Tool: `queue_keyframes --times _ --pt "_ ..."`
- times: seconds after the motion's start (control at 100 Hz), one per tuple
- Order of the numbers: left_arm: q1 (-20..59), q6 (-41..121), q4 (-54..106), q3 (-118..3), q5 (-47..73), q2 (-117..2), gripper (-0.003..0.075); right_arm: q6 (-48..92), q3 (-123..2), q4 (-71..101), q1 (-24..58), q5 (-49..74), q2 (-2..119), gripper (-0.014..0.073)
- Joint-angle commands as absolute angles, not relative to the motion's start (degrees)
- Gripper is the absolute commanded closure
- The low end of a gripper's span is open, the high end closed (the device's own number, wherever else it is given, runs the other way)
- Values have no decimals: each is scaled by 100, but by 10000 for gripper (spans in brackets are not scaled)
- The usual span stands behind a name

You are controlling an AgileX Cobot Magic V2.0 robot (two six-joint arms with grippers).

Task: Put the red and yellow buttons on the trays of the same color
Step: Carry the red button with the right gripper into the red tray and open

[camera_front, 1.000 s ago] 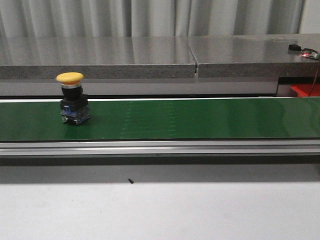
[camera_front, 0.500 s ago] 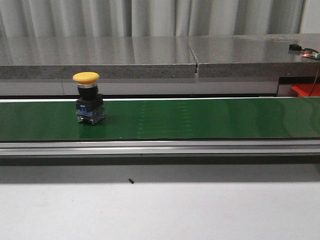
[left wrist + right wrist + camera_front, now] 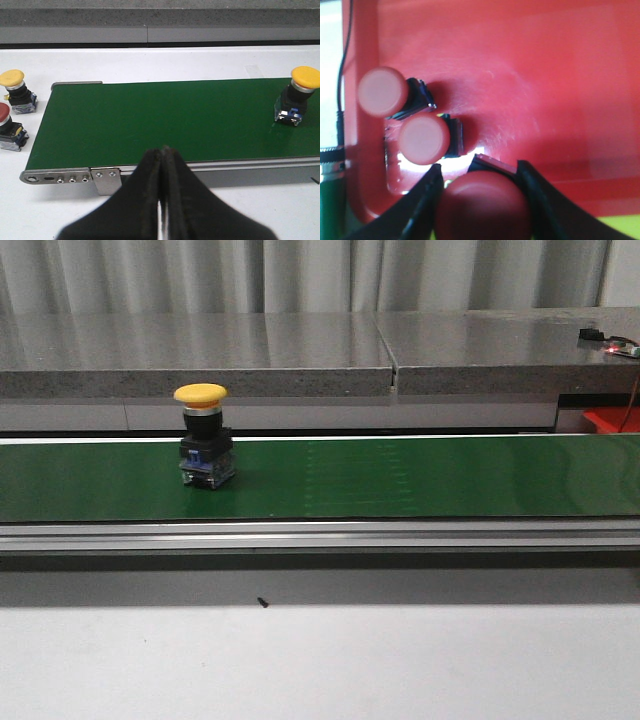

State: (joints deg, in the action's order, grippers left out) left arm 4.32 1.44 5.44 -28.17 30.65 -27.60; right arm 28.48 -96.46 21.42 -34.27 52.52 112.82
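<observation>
A yellow button (image 3: pixel 204 447) stands upright on the green conveyor belt (image 3: pixel 420 480), left of its middle; it also shows in the left wrist view (image 3: pixel 298 95). My left gripper (image 3: pixel 162 152) is shut and empty, over the belt's near rail. Beside the belt's end lie another yellow button (image 3: pixel 15 86) and a red button (image 3: pixel 7 131). My right gripper (image 3: pixel 480 175) is shut on a red button (image 3: pixel 482 207) and holds it over the red tray (image 3: pixel 520 75). Two red buttons (image 3: pixel 382 92) (image 3: pixel 424 140) stand in that tray.
A grey stone ledge (image 3: pixel 300 350) runs behind the belt. A corner of the red tray (image 3: pixel 612 420) shows at the far right of the front view. A yellow-green strip (image 3: pixel 615 227) shows past the tray's edge. A small black speck (image 3: pixel 262 602) lies on the white table.
The yellow button on the belt has travelled to the right, from near the left end toward the middle. The belt's faint marks have also moved.
</observation>
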Motion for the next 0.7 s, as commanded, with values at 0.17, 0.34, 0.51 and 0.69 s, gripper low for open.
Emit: queue_keyframes --times 0.17,0.34,0.51,0.69 --pt "471 101 613 -2958 2610 -2792 741 2851 -10337 2449 -3448 5025 11558 391" --pt "471 101 613 -2958 2610 -2792 741 2851 -10603 2457 -3448 4990 11826 391" --pt "471 101 613 -2958 2610 -2792 741 2851 -10674 2457 -3430 4885 11998 391" --pt "471 101 613 -2958 2610 -2792 741 2851 -10674 2457 -3430 4865 12162 391"
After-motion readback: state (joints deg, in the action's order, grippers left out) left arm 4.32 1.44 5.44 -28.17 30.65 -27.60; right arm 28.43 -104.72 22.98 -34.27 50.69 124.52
